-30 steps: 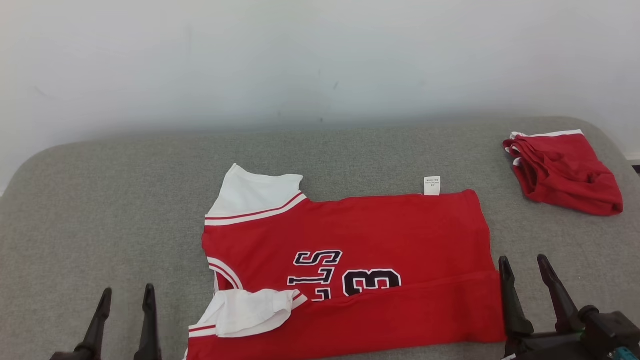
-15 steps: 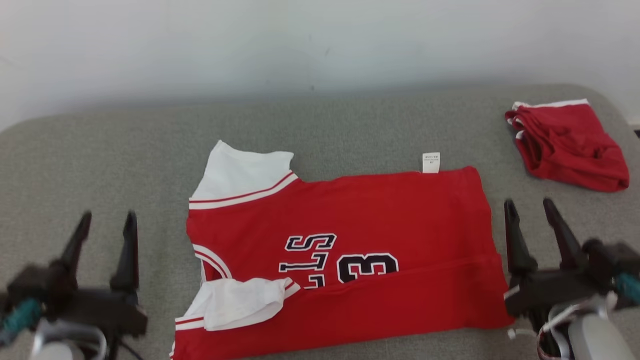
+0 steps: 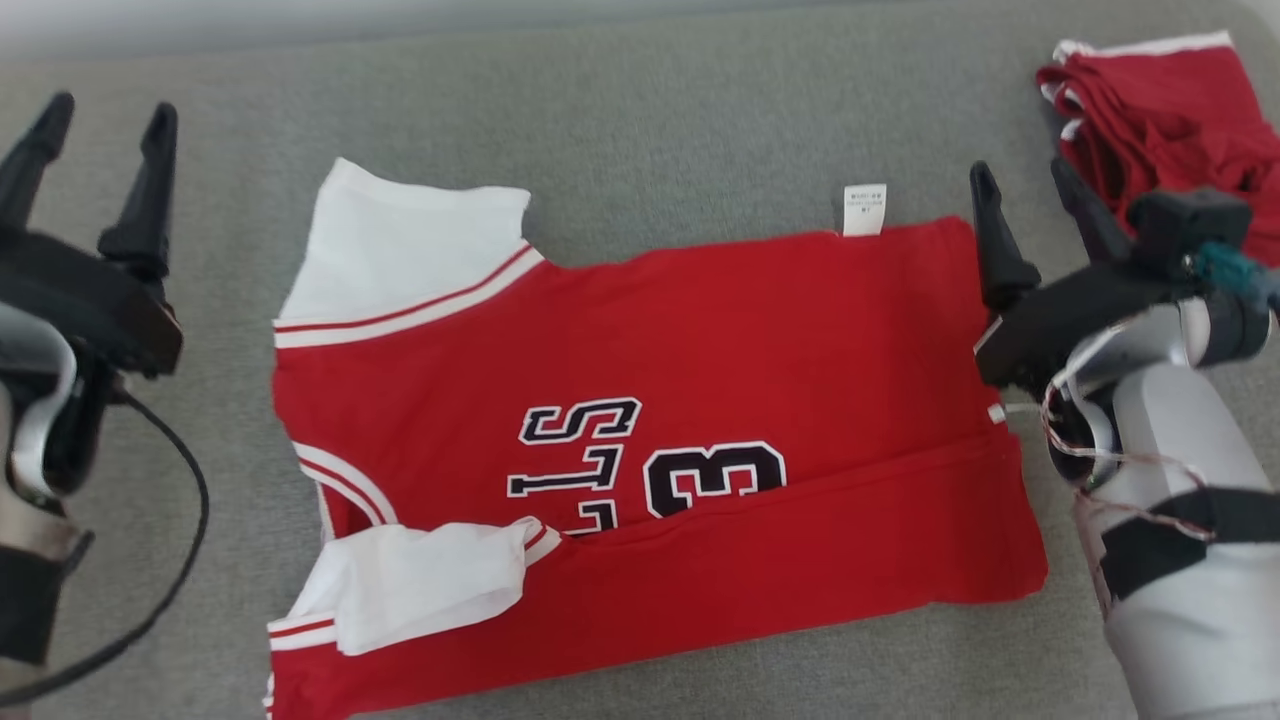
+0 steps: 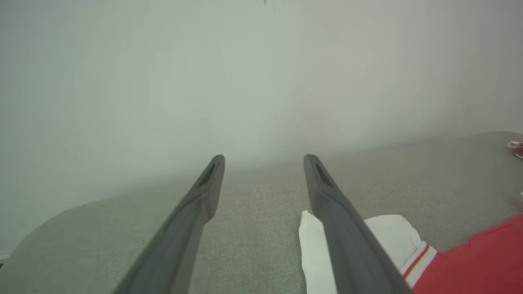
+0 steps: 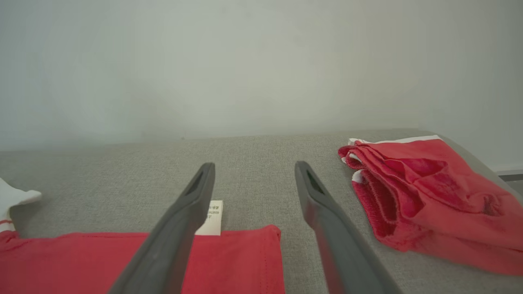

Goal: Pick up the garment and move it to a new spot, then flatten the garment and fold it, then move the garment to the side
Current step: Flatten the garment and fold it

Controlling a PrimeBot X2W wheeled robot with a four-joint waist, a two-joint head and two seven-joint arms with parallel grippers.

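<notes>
Red jersey spread on grey cushion, between the two grippers. Left gripper jaws wide, empty, off to the left of the white sleeve. Right gripper jaws wide, empty, just beside the jersey's right edge near label. Red shorts far right.

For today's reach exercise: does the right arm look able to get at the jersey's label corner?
Probably yes: the right gripper hovers beside that jersey corner, jaws open, nothing between them.
</notes>
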